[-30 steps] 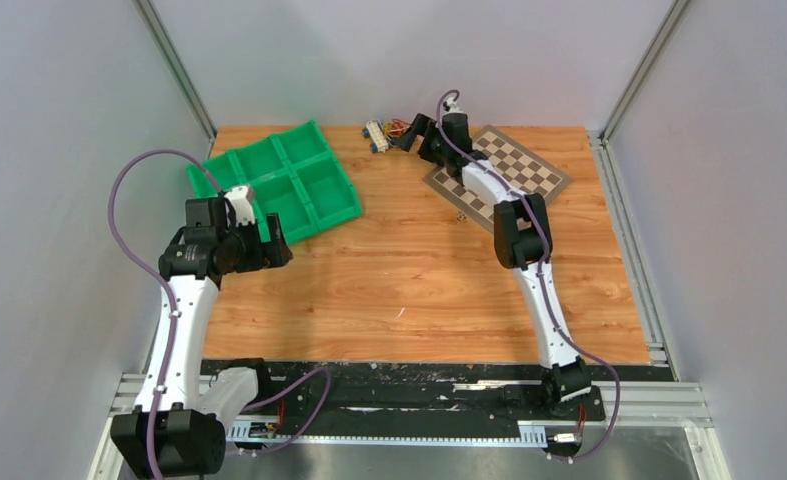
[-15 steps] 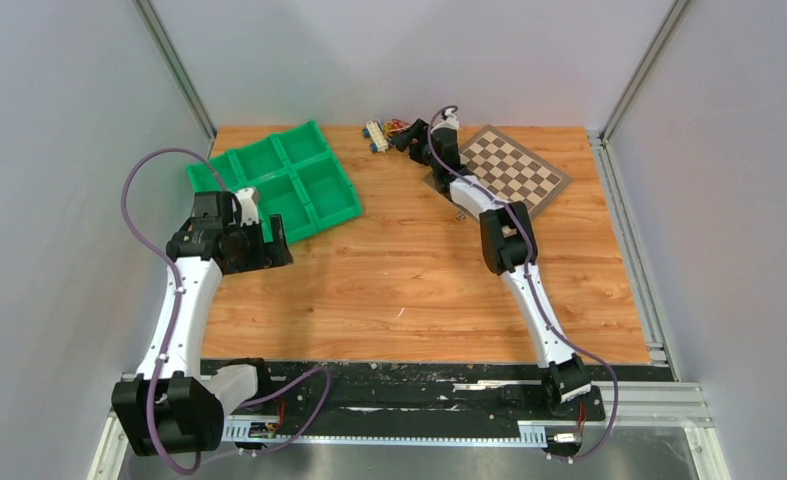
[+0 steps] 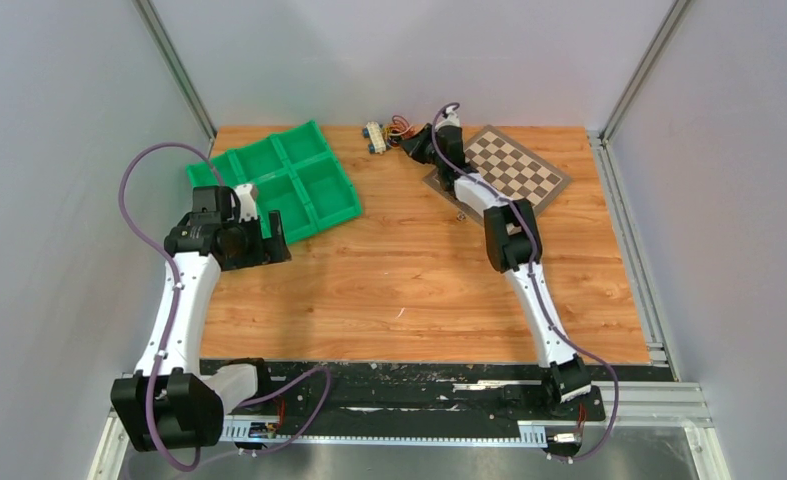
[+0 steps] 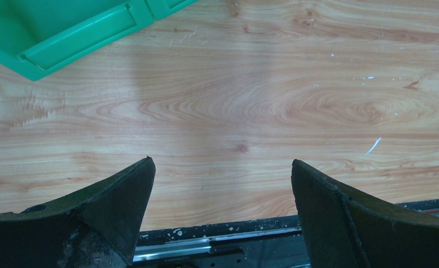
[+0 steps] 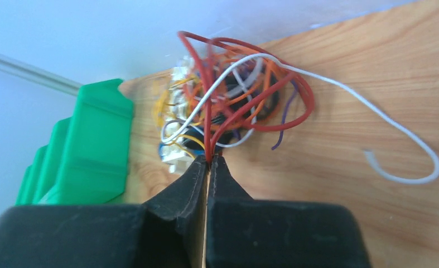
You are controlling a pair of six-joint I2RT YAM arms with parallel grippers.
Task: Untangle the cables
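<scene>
The wooden table (image 3: pixel 409 280) stands between pale grey walls (image 3: pixel 59 150). Over its near left, the left gripper (image 4: pixel 222 167) hangs with fingers spread wide, just beside the green tray (image 3: pixel 291 182). At the far edge, by the checkerboard (image 3: pixel 519 165), the right gripper (image 5: pixel 210 159) pinches red strands of the tangled cables (image 5: pixel 245 95).

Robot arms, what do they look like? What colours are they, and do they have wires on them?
The left arm and right arm have smooth white tube-shaped links joined by chunky black joints. A thin purple cable loops along each. The left gripper and right gripper have black, matte, wedge-shaped fingers tapering to points.
</scene>
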